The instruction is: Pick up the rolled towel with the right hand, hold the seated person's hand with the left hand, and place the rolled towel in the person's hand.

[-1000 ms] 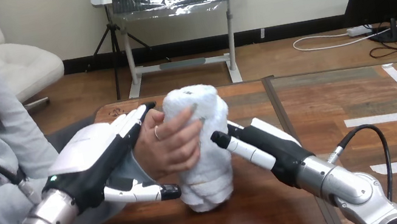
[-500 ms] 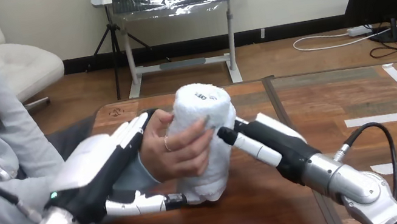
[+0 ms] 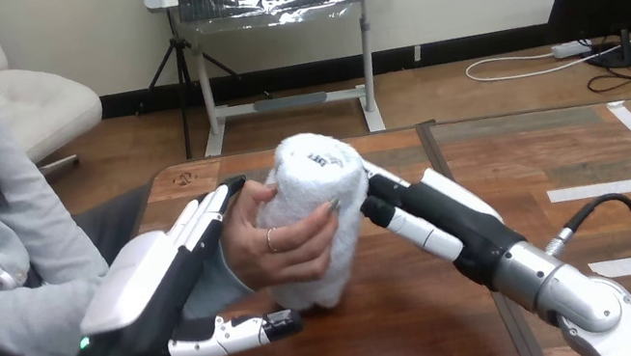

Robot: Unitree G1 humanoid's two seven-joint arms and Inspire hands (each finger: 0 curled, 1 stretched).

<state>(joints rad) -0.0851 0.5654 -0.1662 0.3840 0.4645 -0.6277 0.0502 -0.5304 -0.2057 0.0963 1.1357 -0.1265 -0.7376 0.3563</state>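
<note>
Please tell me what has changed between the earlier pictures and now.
The towel has tipped from upright to leaning, its top toward the right hand, which has drawn slightly to the right. The left hand has shifted a little. Unchanged: the person's hand stays wrapped round the towel, the left hand lies along its back, and the right hand is at the towel's right side.

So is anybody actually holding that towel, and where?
The person's hand is wrapped round the towel at its middle. The robot's right hand is against its right side; a grip there cannot be told.
</note>
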